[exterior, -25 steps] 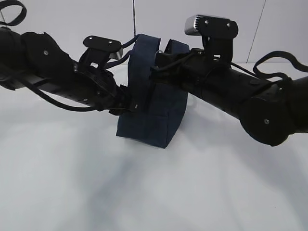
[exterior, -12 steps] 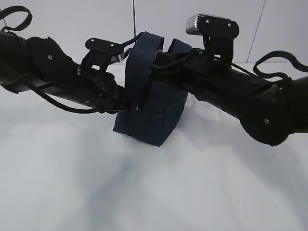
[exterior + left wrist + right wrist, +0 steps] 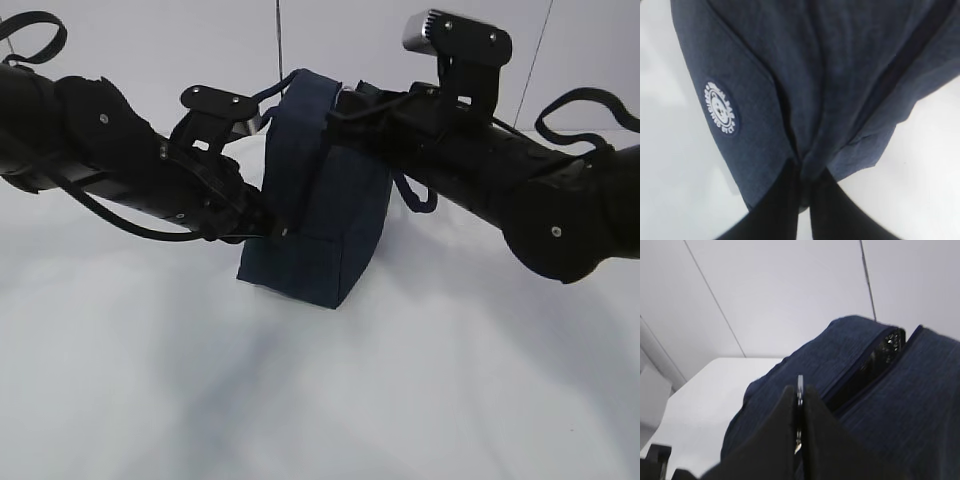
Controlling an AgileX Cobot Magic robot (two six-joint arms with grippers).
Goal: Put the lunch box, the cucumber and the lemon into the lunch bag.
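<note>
Both pincers are seen closed at the lunch bag (image 3: pixel 320 200). Navy fabric at the bag's side is pinched by the left pincer (image 3: pixel 805 172), near a round white badge (image 3: pixel 720 109). A thin silver pull (image 3: pixel 800 385) by the zipper is clamped in the right pincer (image 3: pixel 800 405). At frame centre in the exterior view, the bag is held tilted on the white counter (image 3: pixel 300 400).

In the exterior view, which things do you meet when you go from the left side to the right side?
Left arm → left gripper, shut on the lunch bag's side → lunch bag → right arm with its wrist camera.
</note>
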